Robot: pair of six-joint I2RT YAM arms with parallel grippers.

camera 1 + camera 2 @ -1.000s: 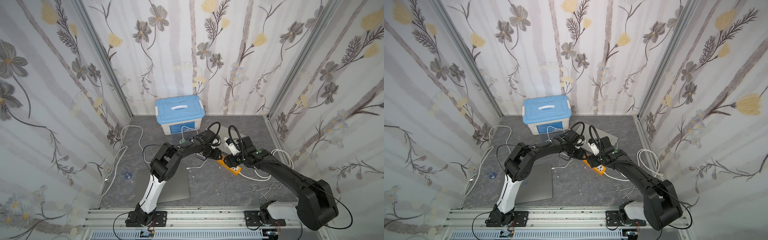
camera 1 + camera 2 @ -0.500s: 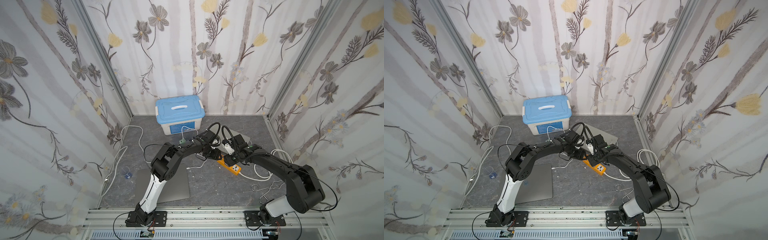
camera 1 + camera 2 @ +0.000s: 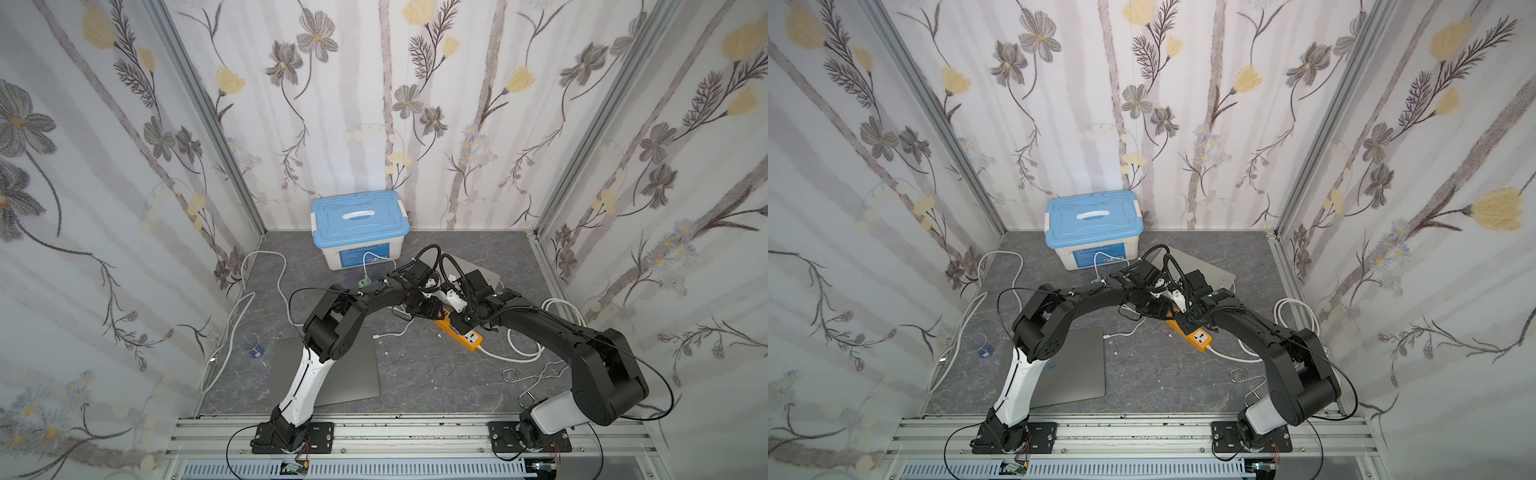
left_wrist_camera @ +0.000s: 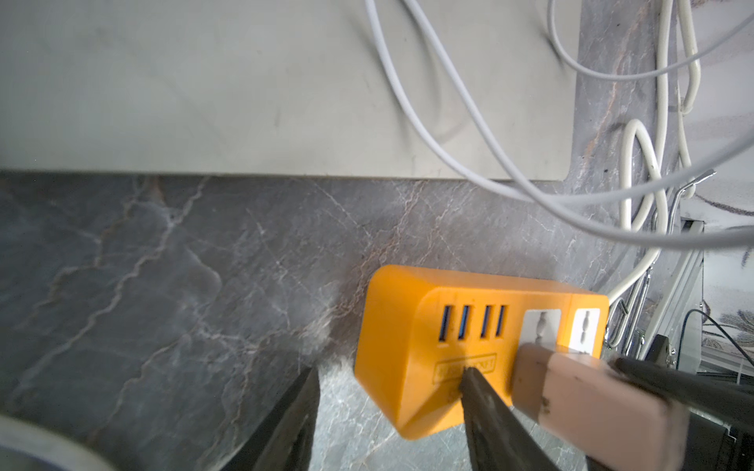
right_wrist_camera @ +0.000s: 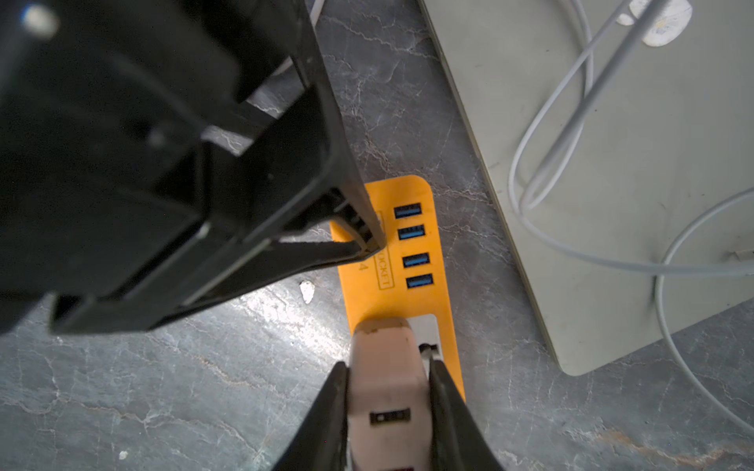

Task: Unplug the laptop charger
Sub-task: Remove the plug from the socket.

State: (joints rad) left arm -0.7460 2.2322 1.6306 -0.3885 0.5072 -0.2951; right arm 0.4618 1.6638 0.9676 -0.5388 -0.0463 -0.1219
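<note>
An orange power strip (image 5: 379, 301) lies on the grey marble table. The white laptop charger block (image 5: 387, 387) stands in the strip's socket next to the blue USB ports. My right gripper (image 5: 387, 365) is shut on the charger, one finger pressed against each side. My left gripper (image 4: 389, 371) is open at the strip's USB end. One of its fingers (image 4: 473, 391) rests on the strip's top face; its other finger is off the end, over the table. In both top views the two grippers meet over the strip (image 3: 469, 338) (image 3: 1198, 338).
A closed silver laptop (image 5: 612, 163) lies just beyond the strip with thin white cables (image 4: 469, 122) draped over it. A second grey laptop (image 3: 353, 374) lies front left. A blue-lidded box (image 3: 359, 216) stands at the back wall. Coiled white cord (image 3: 552, 307) and a wire hanger (image 3: 532, 378) lie on the right.
My right gripper has moved in over the strip and closed its fingers onto the charger block. The left gripper has held its place on the strip.
</note>
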